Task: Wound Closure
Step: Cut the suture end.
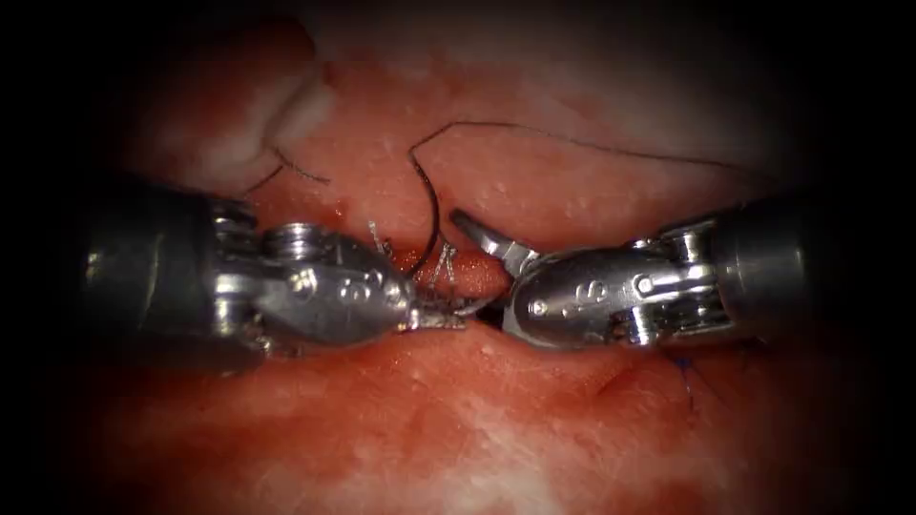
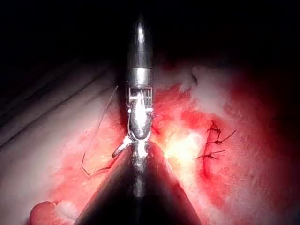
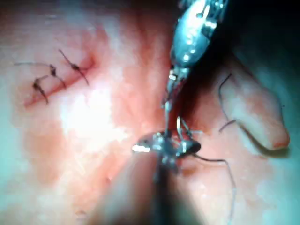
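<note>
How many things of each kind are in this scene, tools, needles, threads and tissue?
Silver two-jawed needle drivers: 2, left and right.
Dark curved needle: 1.
Thin dark thread: 1.
Red pork tissue: 1.
Total: 5.

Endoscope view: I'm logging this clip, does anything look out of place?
A stray cut end of thread lies loose on the tissue above the left tool. The right tool is open, empty; the needle curves between them.
</note>
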You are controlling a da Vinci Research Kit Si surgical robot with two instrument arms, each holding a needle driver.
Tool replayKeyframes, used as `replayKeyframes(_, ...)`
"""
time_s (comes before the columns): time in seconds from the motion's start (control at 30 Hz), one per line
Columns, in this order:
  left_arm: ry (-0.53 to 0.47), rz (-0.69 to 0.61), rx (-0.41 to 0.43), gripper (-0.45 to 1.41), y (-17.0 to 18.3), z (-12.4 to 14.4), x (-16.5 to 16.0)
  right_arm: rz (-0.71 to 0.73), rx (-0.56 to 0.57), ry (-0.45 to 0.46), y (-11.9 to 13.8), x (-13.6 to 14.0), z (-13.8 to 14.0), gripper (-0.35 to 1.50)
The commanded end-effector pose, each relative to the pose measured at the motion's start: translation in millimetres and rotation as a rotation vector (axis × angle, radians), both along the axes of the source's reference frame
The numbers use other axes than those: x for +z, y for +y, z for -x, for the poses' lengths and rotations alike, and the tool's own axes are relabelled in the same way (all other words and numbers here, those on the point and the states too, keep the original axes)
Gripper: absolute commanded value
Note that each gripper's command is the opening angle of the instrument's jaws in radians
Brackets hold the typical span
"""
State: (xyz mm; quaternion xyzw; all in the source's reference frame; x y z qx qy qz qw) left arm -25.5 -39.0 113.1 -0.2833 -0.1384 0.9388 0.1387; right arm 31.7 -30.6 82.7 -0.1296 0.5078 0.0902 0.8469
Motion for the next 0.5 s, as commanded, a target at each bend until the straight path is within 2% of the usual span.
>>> replayKeyframes(0.03,-0.002,-0.001,0.001,-0.45,-0.1,0.6,0.6,-0.001,-0.004,0.003,-0.4,0.4,-0.7,1.23)
replayKeyframes(0.43,-0.004,0.000,0.005,-0.45,-0.3,0.7,0.4,-0.001,-0.012,0.010,-0.9,0.5,-1.4,1.08)
replayKeyframes(0.5,-0.004,0.000,0.005,-0.45,-0.3,0.8,0.4,-0.003,-0.019,0.016,-0.9,0.5,-1.4,0.93)
